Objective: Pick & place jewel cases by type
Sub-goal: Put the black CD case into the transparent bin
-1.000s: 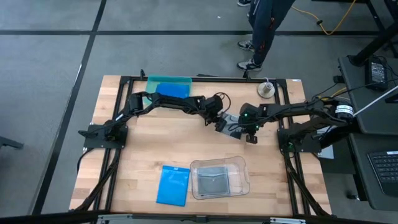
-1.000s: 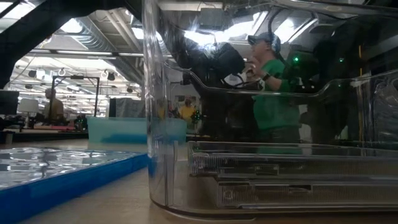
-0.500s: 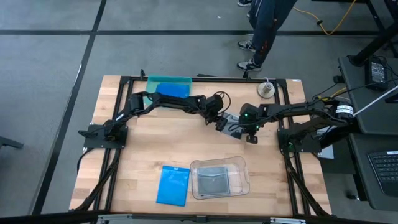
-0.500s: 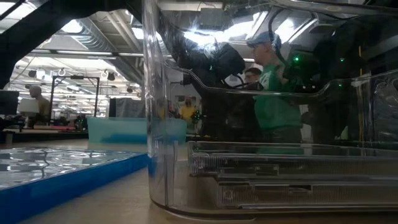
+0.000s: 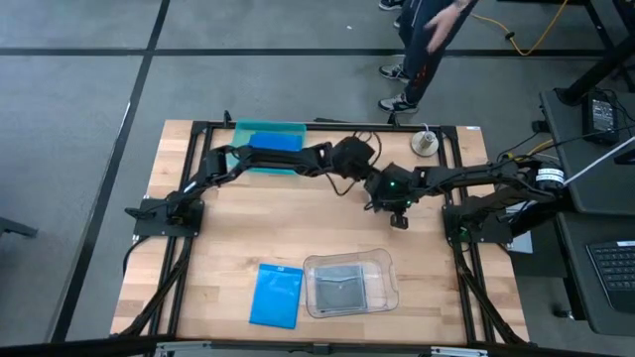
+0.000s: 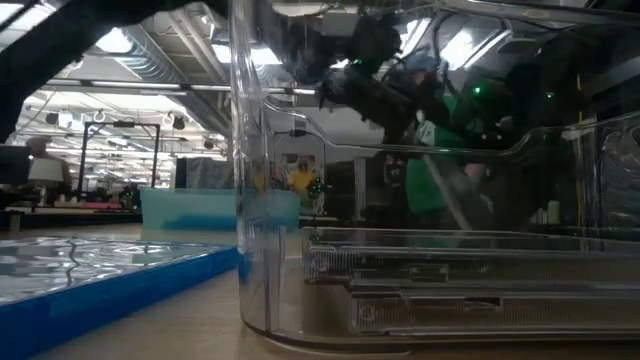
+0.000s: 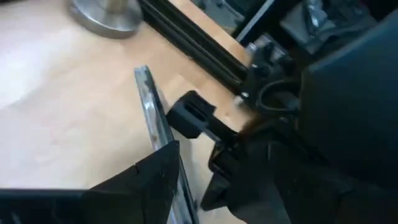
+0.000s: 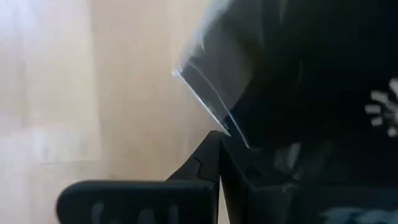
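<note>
A clear grey jewel case (image 7: 151,109) stands on edge between the fingers of my left gripper (image 5: 355,161), which is raised above the table's middle and part open. In the right wrist view a corner of the same case (image 8: 208,84) shows close by. My right gripper (image 5: 395,203) stays low, just right of the left one. In the high view the arms hide the case. A blue case (image 5: 277,295) lies flat near the near edge. The clear tray (image 5: 385,268) beside it holds grey cases (image 5: 342,288). The teal tray (image 5: 243,129) at the far edge holds a blue case (image 5: 274,144). My left gripper is not closed on the grey jewel case, whose thin edge shows between its two open fingers. The case sits edge-up, its thin rim (image 7: 146,93) pointing away from the wrist. I cannot tell whether its lower edge is on the table.
A round metal weight (image 5: 427,144) sits near the far right corner. A black frame rail (image 5: 298,124) runs along the table's far edge. Bare wood (image 5: 248,223) lies between the teal tray and the blue case. A person (image 5: 422,45) stands beyond the far edge.
My left gripper has risen and moved a little toward the table's far right. The grey case that lay flat between the two grippers has left that spot and now stands on edge by the part-open left gripper. My right arm has kept still.
</note>
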